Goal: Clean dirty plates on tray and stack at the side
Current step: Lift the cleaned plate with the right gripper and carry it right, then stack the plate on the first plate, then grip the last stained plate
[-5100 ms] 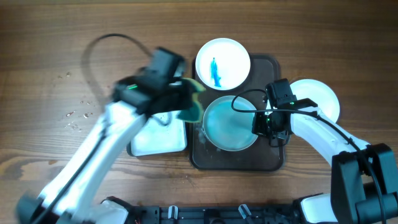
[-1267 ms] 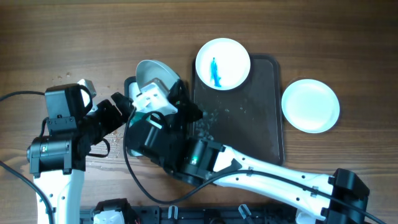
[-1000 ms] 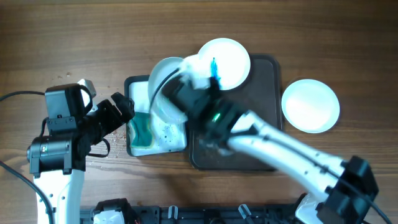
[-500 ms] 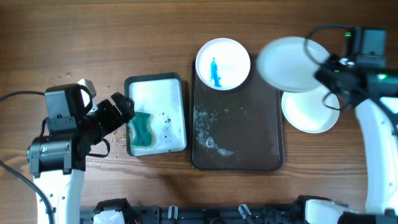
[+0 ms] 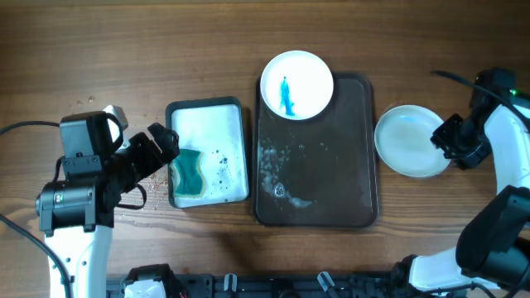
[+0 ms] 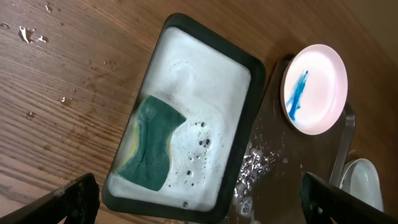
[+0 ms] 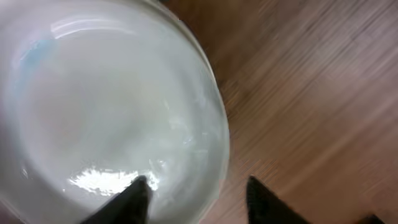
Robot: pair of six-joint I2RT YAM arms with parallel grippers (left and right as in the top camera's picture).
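A white plate [image 5: 296, 85] with a blue streak lies across the far rim of the dark brown tray [image 5: 331, 165]; it also shows in the left wrist view as the streaked plate [image 6: 314, 88]. A plain white plate [image 5: 410, 141] rests on the bare wood right of the tray. My right gripper [image 5: 451, 142] is at its right edge. In the right wrist view this plate [image 7: 93, 106] fills the left, and the right gripper [image 7: 196, 199] stands open astride its rim. My left gripper [image 5: 166, 147] hangs wide open beside the basin, holding nothing.
A dark-rimmed basin [image 5: 207, 112] with a white bottom holds a green sponge [image 5: 190, 170] left of the tray. Water drops and suds [image 5: 277, 178] lie on the tray's left part. In the left wrist view the basin [image 6: 255, 93] and sponge [image 6: 149, 146] sit below the open fingers.
My right arm carried a wiped white plate from over the basin across to the right, set it down on the plate beside the tray, and its jaws have parted. The left arm let go of the sponge and drew back to the left.
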